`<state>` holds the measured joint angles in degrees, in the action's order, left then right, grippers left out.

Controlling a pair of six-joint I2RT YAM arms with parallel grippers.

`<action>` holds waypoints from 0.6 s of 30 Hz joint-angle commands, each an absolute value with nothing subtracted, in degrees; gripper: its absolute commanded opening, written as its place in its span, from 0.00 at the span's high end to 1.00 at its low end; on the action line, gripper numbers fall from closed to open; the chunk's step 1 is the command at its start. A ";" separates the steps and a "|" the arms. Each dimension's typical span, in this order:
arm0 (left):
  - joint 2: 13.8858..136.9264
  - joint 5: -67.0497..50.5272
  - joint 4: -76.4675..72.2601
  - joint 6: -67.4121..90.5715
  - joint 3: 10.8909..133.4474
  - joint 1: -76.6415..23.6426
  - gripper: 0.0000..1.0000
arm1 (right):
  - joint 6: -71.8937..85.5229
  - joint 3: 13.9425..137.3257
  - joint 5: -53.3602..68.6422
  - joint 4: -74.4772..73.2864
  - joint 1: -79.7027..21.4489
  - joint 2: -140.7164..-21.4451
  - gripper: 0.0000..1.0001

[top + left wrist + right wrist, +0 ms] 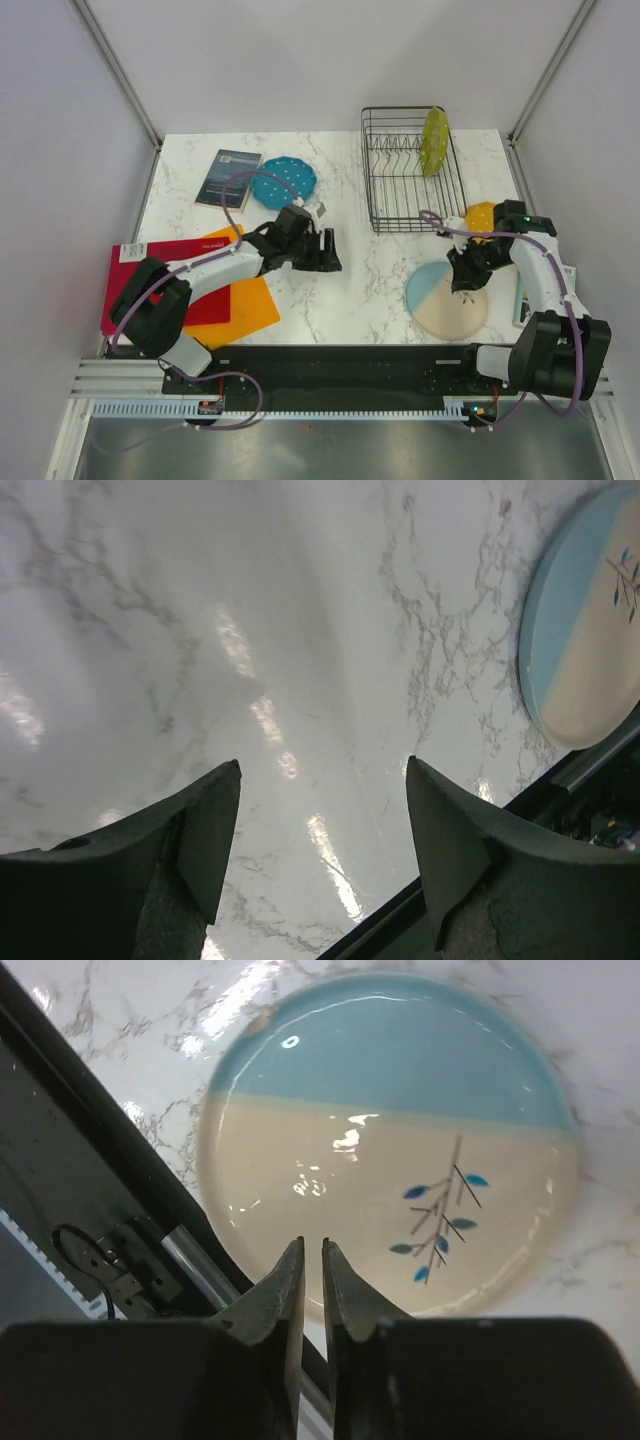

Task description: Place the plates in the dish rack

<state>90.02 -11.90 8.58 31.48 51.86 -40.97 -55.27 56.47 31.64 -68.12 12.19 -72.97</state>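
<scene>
The black wire dish rack stands at the back right, with the lime-green plate upright in its right side. The teal plate lies flat left of the rack. The orange plate lies right of the rack, partly hidden by my right arm. The cream and blue plate lies flat near the front edge and shows in the right wrist view and the left wrist view. My left gripper is open and empty over bare marble. My right gripper hovers over the cream plate, jaws almost together, empty.
A dark book lies at the back left. A red sheet and an orange sheet lie under my left arm. A small white tag lies on the red sheet. A black rail runs along the near edge.
</scene>
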 commanded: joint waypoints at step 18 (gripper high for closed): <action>70.23 -8.00 13.27 27.60 46.23 -21.89 0.21 | -59.33 53.43 22.32 -45.00 -20.91 -93.15 0.90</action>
